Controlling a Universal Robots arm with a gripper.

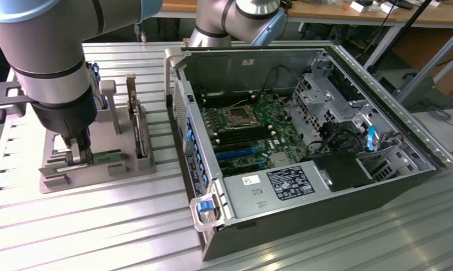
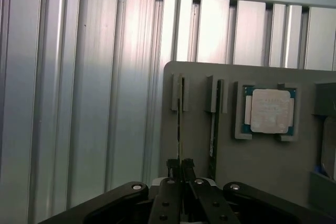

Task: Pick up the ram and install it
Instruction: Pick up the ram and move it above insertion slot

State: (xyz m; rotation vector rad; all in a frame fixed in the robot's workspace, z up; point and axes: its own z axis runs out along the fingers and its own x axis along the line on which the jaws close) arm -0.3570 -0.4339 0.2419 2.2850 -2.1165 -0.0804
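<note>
- gripper [image 2: 180, 165] is down on the grey holder [image 2: 262, 171], fingers drawn almost together and pinching the upper edge of the ram [image 2: 180, 124]. The stick is lifted a little, just out of its slot.
- ram is held on its long edge just above the slot nearest the holder's edge. A second stick [image 2: 214, 129] is in the slot just beside it, and the CPU chip [image 2: 270, 110] lies in a square pocket past that.
- exterior view: holder sits at 9 o'clock of the open computer case [image 1: 309, 192], with the gripper at roughly 8 o'clock in the frame. The motherboard [image 1: 249, 127] lies flat inside the case.
- handling, my read: light, stiff, thin board. Only the two flat faces offer a hold, so a pinch across them at the top edge suits. Can't tell how far along the stick the pinch lands; an off-centre hold would likely cock it in the guides.
- fragile-ish: chips and the contact edge shouldn't take force. Faces are smooth, so a weak pinch may slip.
- materials:
  - holder is matte grey and plastic-looking, with raised ribs flanking each slot
  - table [image 2: 105, 103] is bright ribbed aluminium slats with grooves
  - gripper body is glossy black with silver screw heads
  - CPU chip has a silver lid on a green square
  - case is dark sheet metal, bare grey inside
</note>
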